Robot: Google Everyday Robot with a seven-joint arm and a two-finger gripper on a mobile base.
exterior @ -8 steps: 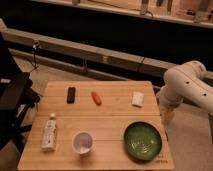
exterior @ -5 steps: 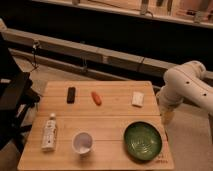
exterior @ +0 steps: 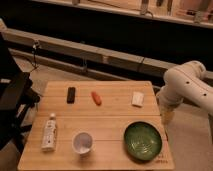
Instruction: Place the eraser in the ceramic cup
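Note:
A white ceramic cup (exterior: 82, 143) stands upright at the front of the wooden table (exterior: 107, 117), left of centre. A small black oblong block, probably the eraser (exterior: 71, 94), lies at the back left. A white rectangular block (exterior: 138, 99) lies at the back right. My gripper (exterior: 167, 118) hangs at the end of the white arm (exterior: 187, 85), by the table's right edge and just right of the white block. It holds nothing that I can see.
An orange carrot-like object (exterior: 96, 98) lies between the two blocks. A green bowl (exterior: 143, 141) sits at the front right. A white bottle (exterior: 49, 132) lies at the front left. A dark chair (exterior: 12, 100) stands left of the table.

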